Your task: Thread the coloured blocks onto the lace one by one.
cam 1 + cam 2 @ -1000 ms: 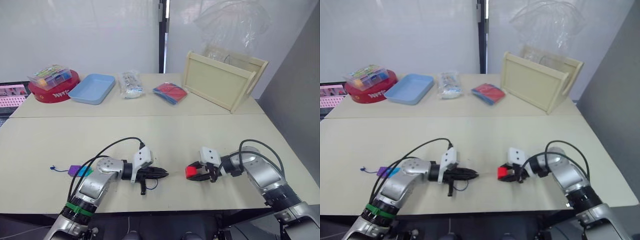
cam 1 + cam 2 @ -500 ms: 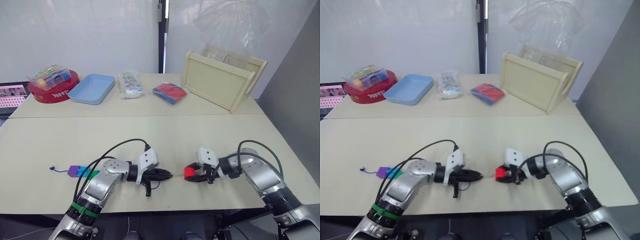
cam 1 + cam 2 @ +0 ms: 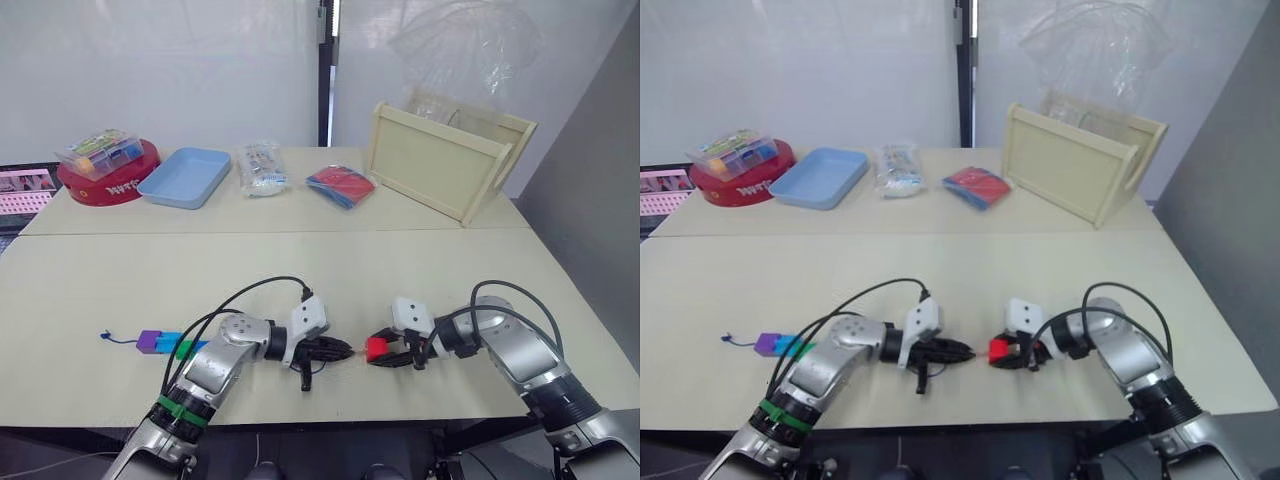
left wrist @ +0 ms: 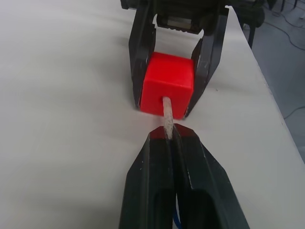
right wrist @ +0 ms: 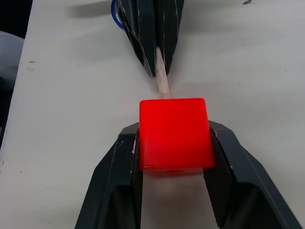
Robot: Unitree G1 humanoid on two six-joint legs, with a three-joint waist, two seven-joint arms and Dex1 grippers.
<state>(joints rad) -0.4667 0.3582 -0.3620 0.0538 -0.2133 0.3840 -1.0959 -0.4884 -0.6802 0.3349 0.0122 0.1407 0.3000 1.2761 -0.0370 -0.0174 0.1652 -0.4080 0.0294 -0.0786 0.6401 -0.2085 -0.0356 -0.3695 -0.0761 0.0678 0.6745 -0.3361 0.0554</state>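
Over the table [image 3: 420, 270], both grippers' arms point inward, tips meeting.

A plain test room or lab. Bare white walls stand behind a pale worktop [image 3: 300, 260]. Along its far edge sit a blue tray [image 3: 185, 177], a wooden crate [image 3: 445, 160] and a box of sorted pieces [image 3: 100, 152].

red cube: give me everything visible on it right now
The red cube is a glossy, plastic-looking block with rounded edges, clamped side to side in the right gripper jaws, just above the table near its front edge. The lace's pale stiff tip, pinched by the left gripper, meets the face turned toward that gripper, apparently entering a hole there.
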